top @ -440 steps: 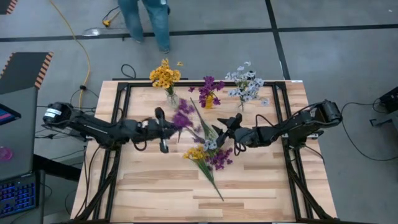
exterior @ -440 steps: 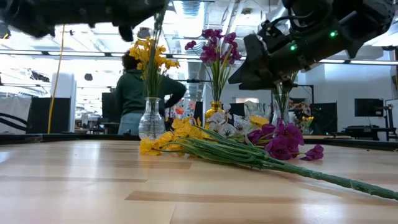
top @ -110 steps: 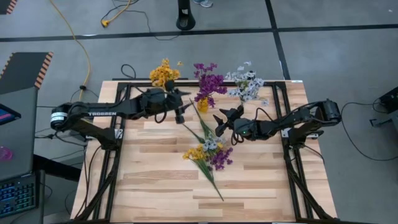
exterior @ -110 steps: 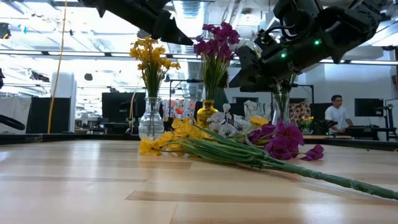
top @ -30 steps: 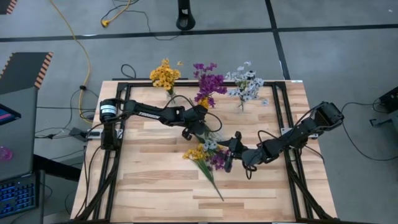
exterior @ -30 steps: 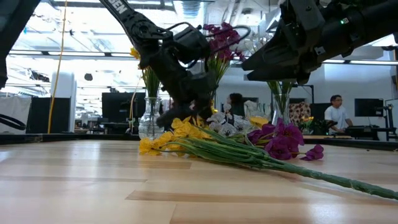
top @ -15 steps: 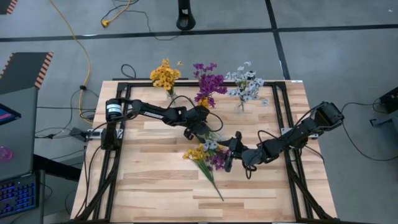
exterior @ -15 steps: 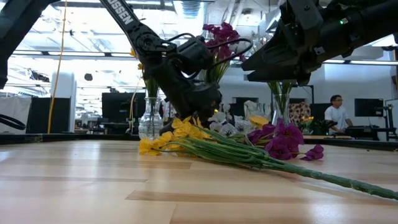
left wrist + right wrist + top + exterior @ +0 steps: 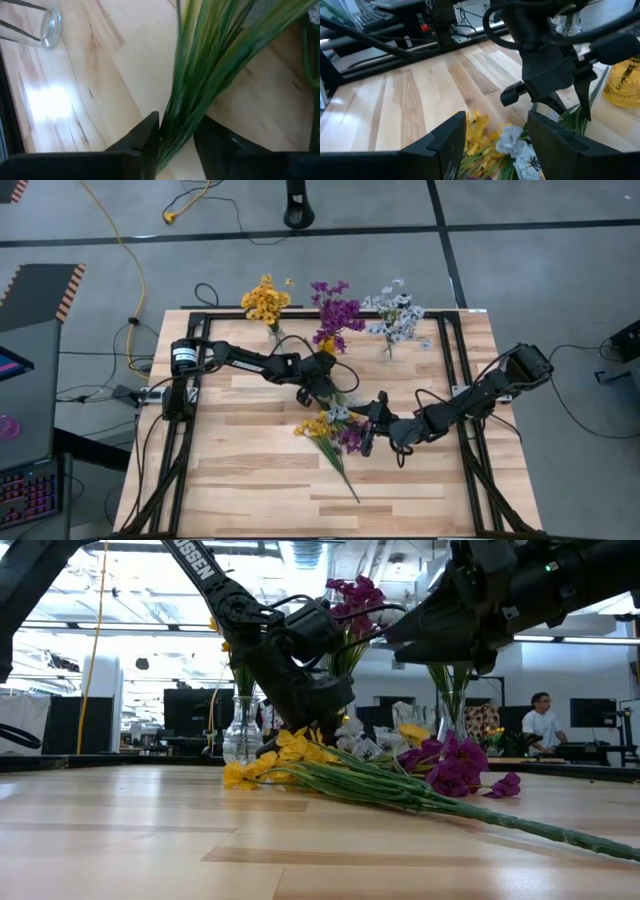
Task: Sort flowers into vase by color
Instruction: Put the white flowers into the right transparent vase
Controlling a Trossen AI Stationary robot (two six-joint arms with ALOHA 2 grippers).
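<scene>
A pile of flowers (image 9: 335,428) lies mid-table: yellow blossoms (image 9: 290,750), white ones (image 9: 512,142) and purple ones (image 9: 450,765), with long green stems (image 9: 480,812) running toward the near edge. My left gripper (image 9: 325,392) is down at the pile's far end, shut on green stems and leaves (image 9: 200,65). My right gripper (image 9: 368,426) hangs open just right of the pile, above the blossoms, touching nothing; its fingers (image 9: 451,142) stand wide apart. At the far edge stand three vases holding yellow (image 9: 265,302), purple (image 9: 336,312) and white flowers (image 9: 396,315). My left gripper pinches a bundle of green stems and leaves (image 9: 175,127) between its two fingers (image 9: 149,137), at the far end of the pile. The fingers slant down from the table's far left. The leaves fan out beyond the fingers. The flowers still lie on the table.
Black frame rails (image 9: 200,370) run along the table's left, right and far sides. A clear glass vase (image 9: 47,25) stands close beyond my left gripper. Bare wood (image 9: 250,470) stretches toward the near edge. A person (image 9: 542,725) sits in the room behind.
My left gripper has sunk a little onto the far end of the flower pile and then stayed there. The pile has not moved.
</scene>
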